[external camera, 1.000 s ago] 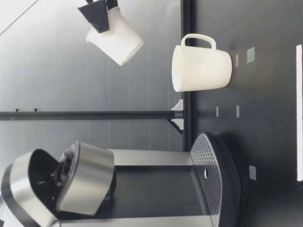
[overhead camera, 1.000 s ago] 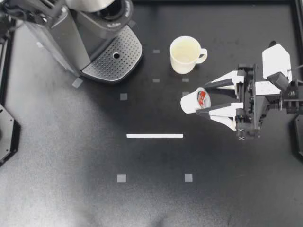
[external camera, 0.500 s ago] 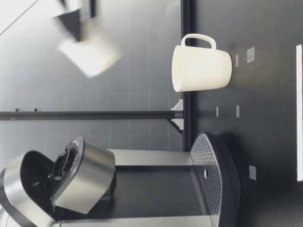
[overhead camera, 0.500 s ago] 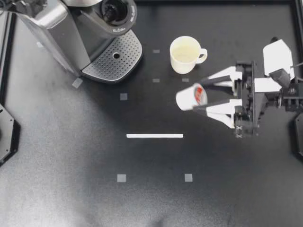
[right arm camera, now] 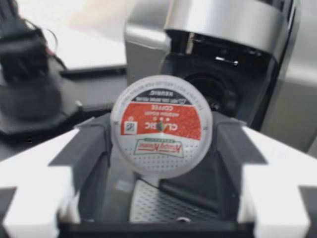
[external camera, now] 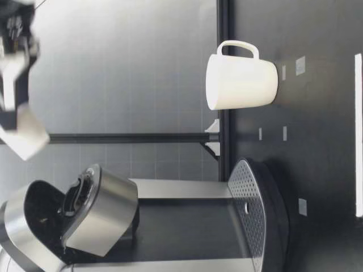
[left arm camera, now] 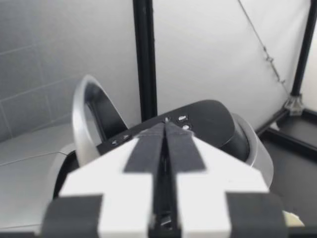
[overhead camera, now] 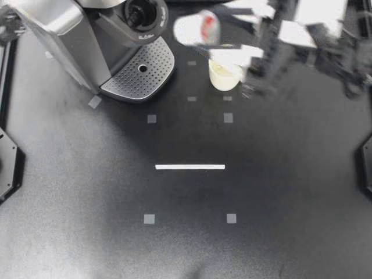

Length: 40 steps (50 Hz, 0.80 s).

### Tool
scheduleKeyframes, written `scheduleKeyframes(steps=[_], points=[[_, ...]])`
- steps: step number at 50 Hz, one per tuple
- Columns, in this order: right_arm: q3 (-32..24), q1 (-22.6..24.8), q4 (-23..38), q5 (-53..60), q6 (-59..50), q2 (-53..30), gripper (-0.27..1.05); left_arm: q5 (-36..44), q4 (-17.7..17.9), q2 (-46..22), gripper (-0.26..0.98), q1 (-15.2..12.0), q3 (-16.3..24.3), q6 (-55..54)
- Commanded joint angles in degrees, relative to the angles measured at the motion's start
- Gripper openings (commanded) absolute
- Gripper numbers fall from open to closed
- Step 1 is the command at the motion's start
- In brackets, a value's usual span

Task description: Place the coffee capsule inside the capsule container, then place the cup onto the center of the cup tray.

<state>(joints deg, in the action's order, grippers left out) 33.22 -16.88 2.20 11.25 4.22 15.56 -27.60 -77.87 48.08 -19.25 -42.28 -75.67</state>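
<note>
My right gripper [overhead camera: 216, 32] is shut on the white coffee capsule [overhead camera: 195, 28] and carries it high above the table, just right of the coffee machine's open capsule container [overhead camera: 145, 13]. The right wrist view shows the capsule [right arm camera: 161, 124] clamped between both fingers [right arm camera: 86, 153], its red-and-white foil facing the camera and the dark chamber [right arm camera: 213, 89] ahead. In the low view the capsule [external camera: 25, 139] hangs above the raised lid [external camera: 102, 209]. The cream cup [overhead camera: 224, 72] stands upright, partly under my right arm. My left gripper [left arm camera: 165, 148] is shut, empty, beside the lid.
The perforated cup tray [overhead camera: 139, 70] at the machine's foot is bare. A white strip [overhead camera: 190, 167] and small grey squares mark the black table [overhead camera: 261, 192]. A black frame rail runs along the back.
My right gripper has swung with the capsule from beside the cup up and back-left, over the cup toward the machine. The lid has tipped a little further open.
</note>
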Motion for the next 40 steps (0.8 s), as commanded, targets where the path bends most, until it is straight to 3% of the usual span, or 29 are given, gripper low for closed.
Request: scheduleKeyframes(steps=[1,12,40], points=[[-5.3,-0.4,0.1,-3.3,1.3,-1.1,0.44,0.2,-0.2,0.4,0.05,-0.2,0.3,-0.2],[-9.8,-1.9,0.1,-4.7,2.5,-4.2,0.44,0.2,-0.3,0.5,0.05,-0.2,-0.2,0.0],[-14.6,-3.0,0.4,-7.9,4.1,-9.3,0.44,0.2,-0.3,0.3,0.05,-0.2,-0.4,0.1]])
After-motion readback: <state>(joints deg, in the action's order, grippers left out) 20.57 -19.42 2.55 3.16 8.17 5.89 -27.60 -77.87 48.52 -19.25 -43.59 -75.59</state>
